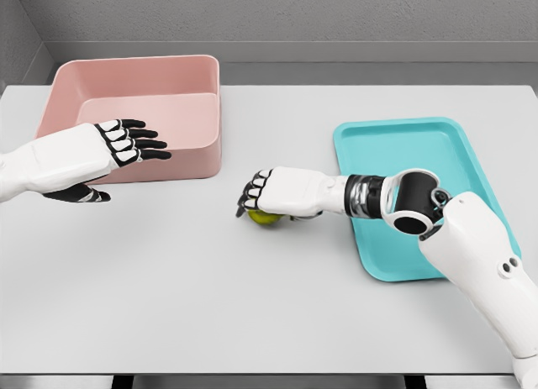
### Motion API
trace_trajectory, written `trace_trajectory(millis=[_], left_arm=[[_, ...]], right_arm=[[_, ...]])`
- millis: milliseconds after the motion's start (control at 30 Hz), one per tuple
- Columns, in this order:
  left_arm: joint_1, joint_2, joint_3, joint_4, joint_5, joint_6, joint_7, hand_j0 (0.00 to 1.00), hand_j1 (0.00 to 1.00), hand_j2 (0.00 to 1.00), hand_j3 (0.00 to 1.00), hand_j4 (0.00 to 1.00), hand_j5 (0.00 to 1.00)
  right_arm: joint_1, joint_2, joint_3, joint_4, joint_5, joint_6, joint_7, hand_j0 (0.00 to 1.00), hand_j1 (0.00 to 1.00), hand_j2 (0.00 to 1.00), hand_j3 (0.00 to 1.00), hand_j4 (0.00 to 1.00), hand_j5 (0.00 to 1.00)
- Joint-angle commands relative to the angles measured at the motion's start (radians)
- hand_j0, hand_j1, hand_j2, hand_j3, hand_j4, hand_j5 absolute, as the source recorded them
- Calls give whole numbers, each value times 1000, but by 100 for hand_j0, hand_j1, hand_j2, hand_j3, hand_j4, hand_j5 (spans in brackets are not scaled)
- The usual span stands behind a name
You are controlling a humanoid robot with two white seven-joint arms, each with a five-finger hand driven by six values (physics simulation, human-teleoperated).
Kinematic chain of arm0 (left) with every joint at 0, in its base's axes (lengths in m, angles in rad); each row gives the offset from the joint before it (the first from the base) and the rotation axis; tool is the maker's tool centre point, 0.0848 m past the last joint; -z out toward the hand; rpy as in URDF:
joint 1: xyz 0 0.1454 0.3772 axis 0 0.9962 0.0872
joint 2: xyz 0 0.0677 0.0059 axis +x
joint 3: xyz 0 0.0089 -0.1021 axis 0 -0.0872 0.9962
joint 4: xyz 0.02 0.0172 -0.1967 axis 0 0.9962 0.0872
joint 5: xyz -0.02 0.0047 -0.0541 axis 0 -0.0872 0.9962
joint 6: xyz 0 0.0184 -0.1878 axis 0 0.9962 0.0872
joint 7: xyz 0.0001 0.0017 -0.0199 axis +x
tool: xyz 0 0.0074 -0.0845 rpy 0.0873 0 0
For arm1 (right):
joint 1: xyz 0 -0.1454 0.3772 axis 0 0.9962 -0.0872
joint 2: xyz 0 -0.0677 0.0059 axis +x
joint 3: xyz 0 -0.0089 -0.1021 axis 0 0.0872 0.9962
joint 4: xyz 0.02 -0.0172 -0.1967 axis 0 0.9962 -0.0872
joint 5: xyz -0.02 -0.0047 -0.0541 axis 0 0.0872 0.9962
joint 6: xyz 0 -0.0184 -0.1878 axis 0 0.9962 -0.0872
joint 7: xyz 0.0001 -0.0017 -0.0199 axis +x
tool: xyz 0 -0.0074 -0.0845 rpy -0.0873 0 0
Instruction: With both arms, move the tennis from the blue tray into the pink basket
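A yellow-green tennis ball (265, 218) sits low over the grey table, left of the blue tray (395, 141). My right hand (261, 196) covers it from above with fingers curled round it; most of the ball is hidden under the palm. The right arm reaches leftward across the tray's left edge. My left hand (126, 149) hovers in front of the pink basket (193, 82) at the back left, fingers extended toward the right and thumb below, holding nothing. About 100 pixels of bare table separate the two hands.
The pink basket holds nothing visible, and no objects lie in the blue tray. The table's front edge (269, 374) runs along the bottom. A grey wall stands behind the table.
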Motion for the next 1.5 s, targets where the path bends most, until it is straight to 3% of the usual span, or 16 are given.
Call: trace_trajectory(millis=[0,67,233,300,367,467,533,633,767,833,1200,1467], left_arm=[[0,0,0,0,7,1,0,100,100,100,100,100,100],[0,-1,0,0,7,1,0,100,100,100,100,100,100],[2,-18,-1,2,-21,1,0,100,100,100,100,100,100],[3,-29,-3,2,-41,1,0,100,100,100,100,100,100],[3,-36,-19,2,-58,1,0,100,100,100,100,100,100],[3,-78,-49,2,-122,1,0,100,100,100,100,100,100],[3,-116,-67,2,-174,1,0,100,100,100,100,100,100],[-2,-148,-96,0,-219,1,0,100,100,100,100,100,100],[-14,-171,-110,2,-231,1,0,100,100,100,100,100,100],[-32,-173,-135,2,-231,1,0,100,100,100,100,100,100],[-166,-291,-277,15,-242,1,-65,100,100,100,100,100,100],[-252,-359,-380,81,-256,1,-72,100,100,100,100,100,100]], right_arm=[[0,-1,0,0,-5,3,0,99,99,99,99,99,99],[-2,-2,-5,-9,-10,3,0,99,99,99,99,99,99],[-3,-11,-114,-144,-16,3,0,99,99,99,99,99,99],[8,-59,-189,-212,-22,3,0,100,100,100,100,100,100],[20,-128,-296,-223,-31,3,0,100,100,100,100,100,100],[117,-160,-574,-238,-116,3,0,100,100,100,100,100,100],[212,-251,-704,-238,-292,3,0,100,100,100,100,100,100],[377,-272,-864,-238,-439,3,0,100,100,100,100,100,100],[518,-226,-904,-235,-475,3,0,100,100,100,100,100,100],[548,-214,-935,-226,-494,3,0,100,100,100,100,100,100],[551,-182,-930,-194,-519,3,0,100,100,100,100,100,100],[543,-183,-933,-152,-518,3,0,100,100,100,100,100,100]])
